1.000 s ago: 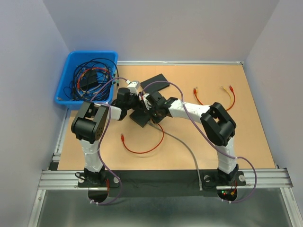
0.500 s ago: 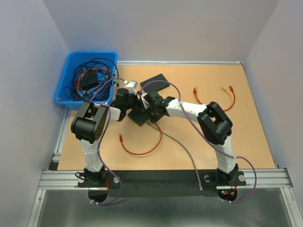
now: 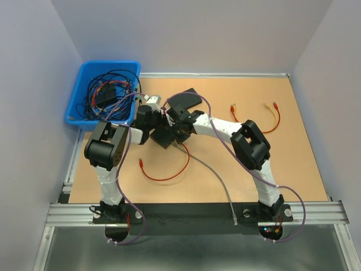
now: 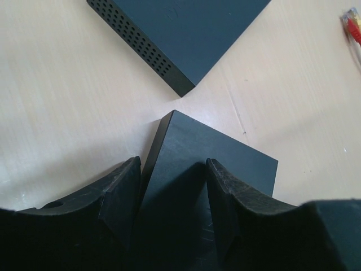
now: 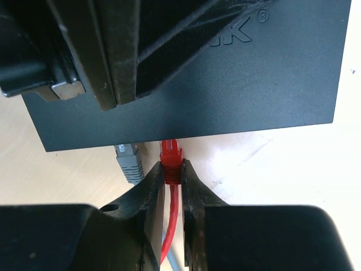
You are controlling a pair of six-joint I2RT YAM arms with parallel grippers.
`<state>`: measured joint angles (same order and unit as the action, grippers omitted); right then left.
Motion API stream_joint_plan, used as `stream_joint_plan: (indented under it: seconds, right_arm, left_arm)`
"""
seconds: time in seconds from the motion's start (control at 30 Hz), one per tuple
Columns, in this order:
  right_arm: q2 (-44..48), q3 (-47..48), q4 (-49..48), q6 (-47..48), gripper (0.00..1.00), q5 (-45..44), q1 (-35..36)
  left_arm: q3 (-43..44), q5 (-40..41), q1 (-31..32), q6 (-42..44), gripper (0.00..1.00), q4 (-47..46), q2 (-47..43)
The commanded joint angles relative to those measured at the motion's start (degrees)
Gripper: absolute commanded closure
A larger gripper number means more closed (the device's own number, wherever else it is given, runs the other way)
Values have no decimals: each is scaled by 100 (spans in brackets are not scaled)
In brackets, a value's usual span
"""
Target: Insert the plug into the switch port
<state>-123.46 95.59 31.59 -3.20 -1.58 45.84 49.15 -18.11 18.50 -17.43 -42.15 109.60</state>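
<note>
Plug point(image 5: 171, 153), red, is pinched between the fingers of the right gripper point(image 5: 171, 169), with its tip at the near edge of the switch point(image 5: 237, 84), just beside a grey plug point(image 5: 128, 164). Left gripper point(image 4: 172, 169) clamps the switch body. Port openings are hidden under that edge, so I cannot tell whether the plug is seated.

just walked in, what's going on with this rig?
The left gripper clamps the black switch, steadying it on the table. The right gripper pinches the red plug, whose tip meets the switch's port edge beside a gray plug already there. Whether the red one is seated cannot be told.
</note>
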Motion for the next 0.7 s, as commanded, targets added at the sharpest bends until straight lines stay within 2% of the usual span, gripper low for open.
stream_joint_plan:
  seconds: [0.0,0.4,0.67]
  right_arm:
    - [-99,803,-2034,-269,100,44,-5]
    - [-530,1603,-2131,-49,100,-9,-5]
    - [-574,1024,-2842,215,99,440,-14]
  left_arm:
    - [-195,-931,382,-287,42,541,70]
    - [-476,-721,584,-665,42,436,-26]
    - [-485,-817,628,-753,42,418,35]
